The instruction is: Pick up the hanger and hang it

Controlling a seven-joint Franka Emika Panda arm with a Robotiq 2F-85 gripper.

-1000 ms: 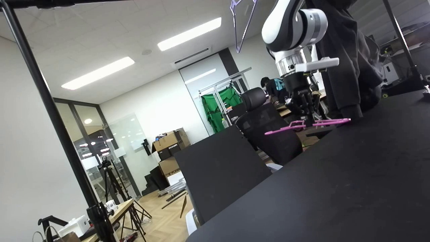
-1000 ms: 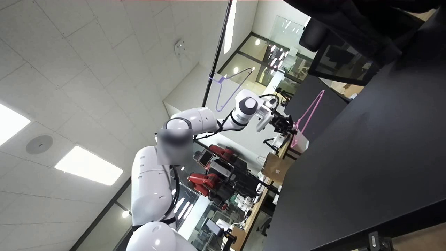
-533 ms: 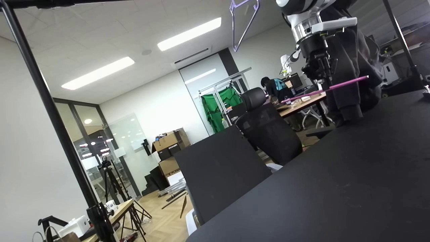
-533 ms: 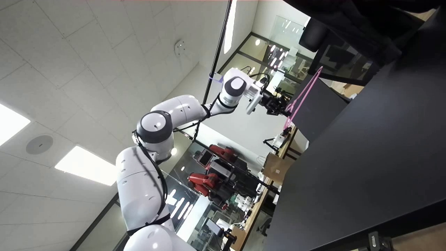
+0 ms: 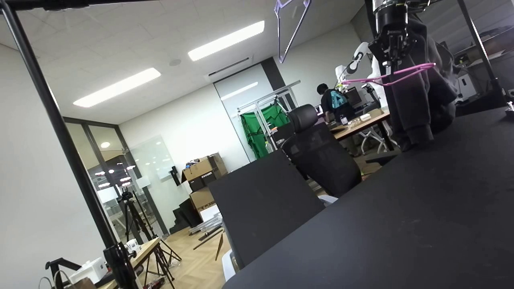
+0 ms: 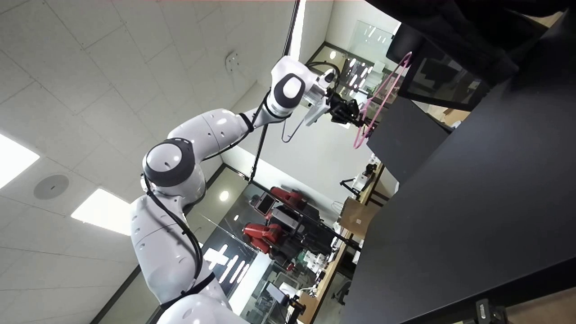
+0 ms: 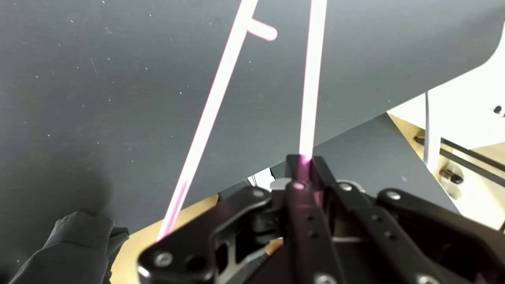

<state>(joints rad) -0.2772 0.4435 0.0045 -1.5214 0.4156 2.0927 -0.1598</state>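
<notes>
Pink plastic, slim as wire, sits nipped between the tips of my pincer (image 7: 304,159): I have one bar of the pink hanger (image 7: 313,75) clamped. Such a smooth rod may swivel in so narrow a bite, so I should carry it slowly. Its frame, foreshortened to a narrow loop in both exterior views, is up off the table (image 6: 454,193), which is matte, dark and speckled; in the wrist view, the edge running from its rounded corner shows behind my tips. A short peg juts from the hanger's other bar, but I cannot make out the hook. Farther from that corner, by the same edge, is a soft dark sleeve (image 7: 79,240); I'd best swing away from it. Farther out is a black tubular rail (image 6: 291,28), likely my goal. I ought to raise the hook over it, near the purple hanger (image 5: 278,34), and let go only once the rail bears the load.
</notes>
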